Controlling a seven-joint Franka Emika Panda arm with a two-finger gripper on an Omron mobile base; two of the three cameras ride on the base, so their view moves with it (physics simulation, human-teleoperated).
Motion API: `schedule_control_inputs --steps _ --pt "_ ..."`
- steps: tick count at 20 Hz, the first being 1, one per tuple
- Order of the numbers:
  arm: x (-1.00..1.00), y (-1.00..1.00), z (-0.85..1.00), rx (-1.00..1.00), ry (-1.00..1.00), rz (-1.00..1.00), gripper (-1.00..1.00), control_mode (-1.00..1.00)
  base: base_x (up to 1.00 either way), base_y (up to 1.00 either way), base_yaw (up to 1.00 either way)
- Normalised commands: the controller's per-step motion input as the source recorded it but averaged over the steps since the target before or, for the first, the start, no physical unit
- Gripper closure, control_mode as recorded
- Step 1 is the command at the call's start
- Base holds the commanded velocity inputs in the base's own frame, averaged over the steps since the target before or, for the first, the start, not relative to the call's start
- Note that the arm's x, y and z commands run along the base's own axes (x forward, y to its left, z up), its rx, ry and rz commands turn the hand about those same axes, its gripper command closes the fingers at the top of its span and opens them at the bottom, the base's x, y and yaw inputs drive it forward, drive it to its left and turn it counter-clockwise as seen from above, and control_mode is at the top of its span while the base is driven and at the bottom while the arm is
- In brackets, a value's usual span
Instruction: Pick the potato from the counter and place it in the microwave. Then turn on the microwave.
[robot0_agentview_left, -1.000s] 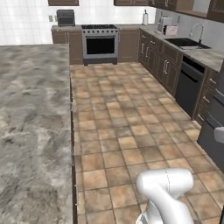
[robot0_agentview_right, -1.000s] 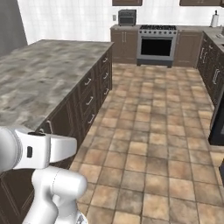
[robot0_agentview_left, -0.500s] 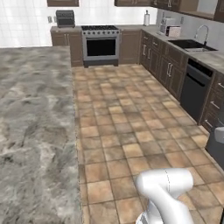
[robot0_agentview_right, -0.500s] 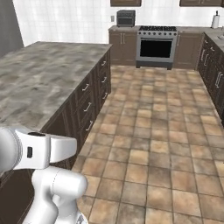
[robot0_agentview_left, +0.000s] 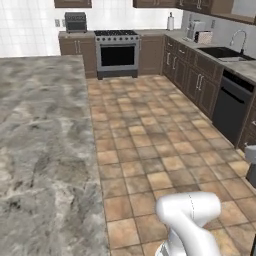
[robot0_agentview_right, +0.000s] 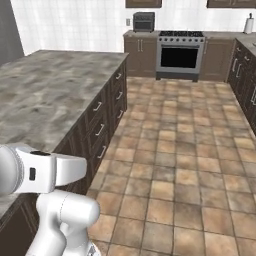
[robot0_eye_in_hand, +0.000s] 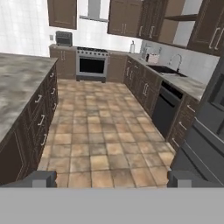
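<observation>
Kitchen aisle stretches ahead, brown tiled floor (robot0_agentview_left: 150, 150) running up the middle of every view. Big marbled island (robot0_agentview_left: 40, 150) fills the left half of the left base view; in the right base view it sits upper left, with dark drawers (robot0_agentview_right: 102, 125) down its side facing the floor.

Far end, top centre of the frames: steel stove (robot0_agentview_left: 116, 52) with a dark oven door, and a small black toaster oven (robot0_agentview_left: 75, 21) on the cabinet just left of it.

Counter (robot0_agentview_left: 247, 67) runs along the right edge of the left base view, black sink (robot0_agentview_left: 225, 52) set into it and the curved tap (robot0_agentview_left: 240, 37) rising behind. Below it, a black dishwasher (robot0_agentview_left: 230, 112) among the dark cabinets. Hand view has the same run at centre right: sink (robot0_eye_in_hand: 164, 69), tap (robot0_eye_in_hand: 175, 61), dishwasher (robot0_eye_in_hand: 165, 111). A white bottle and a pale small appliance stand on the counter past the sink, too small to name. No potato can be made out on that counter at this range, and the microwave can't be identified with any confidence; a tall grey unit (robot0_eye_in_hand: 205, 131) crowds the right edge of the hand view.

Arm (robot0_agentview_left: 192, 220) bulks white at the bottom of both base views. Gripper (robot0_eye_in_hand: 113, 179) shows at the bottom of the hand view, its two grey fingertips (robot0_eye_in_hand: 41, 178) far apart at bottom left and bottom right: jaws spread wide, nothing between them but floor.
</observation>
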Motion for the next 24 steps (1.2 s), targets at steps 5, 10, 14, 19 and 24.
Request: schedule_control_inputs --steps 5,10,14,19,24 --pt "0.0 0.0 0.0 0.0 0.0 0.0 -1.0 1.0 0.74 0.1 -0.06" --pt "0.0 0.0 0.0 0.0 0.0 0.0 -1.0 1.0 0.76 0.0 -0.07" --pt "0.0 0.0 0.0 0.0 0.0 0.0 -1.0 1.0 0.76 0.0 -0.07" --pt "0.0 0.0 0.0 0.0 0.0 0.0 -1.0 1.0 0.71 0.0 -0.18" --pt "0.0 0.0 0.0 0.0 0.0 0.0 -1.0 1.0 0.53 -0.04 -0.3"
